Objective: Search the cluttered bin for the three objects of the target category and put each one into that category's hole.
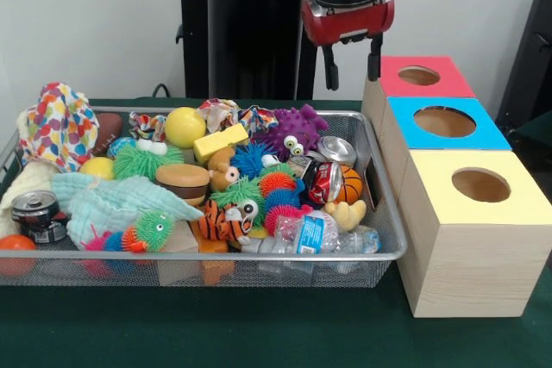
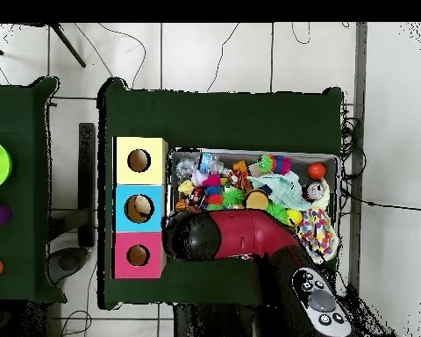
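Note:
My gripper [image 1: 352,65] hangs open and empty above the far right corner of the wire bin [image 1: 390,213], close to the pink-topped box [image 1: 420,76]. The bin holds a jumble: a crushed red can [image 1: 326,180], a silver can [image 1: 336,149], a black can [image 1: 34,210], a clear plastic bottle [image 1: 323,234], spiky balls [image 1: 277,184], a burger toy [image 1: 183,181], a tiger toy [image 1: 220,221] and a purple monster [image 1: 296,129]. In the overhead view the arm's wrist [image 2: 186,237] covers the gripper, at the bin's corner [image 2: 174,158] side nearest the boxes.
Three wooden boxes with round holes stand in a row beside the bin: pink, blue [image 1: 444,121] and yellow [image 1: 479,185]; from above, yellow [image 2: 139,161], blue [image 2: 139,208], pink [image 2: 138,255]. Patterned cloths [image 1: 59,125] and a yellow ball [image 1: 185,126] crowd the bin's far side.

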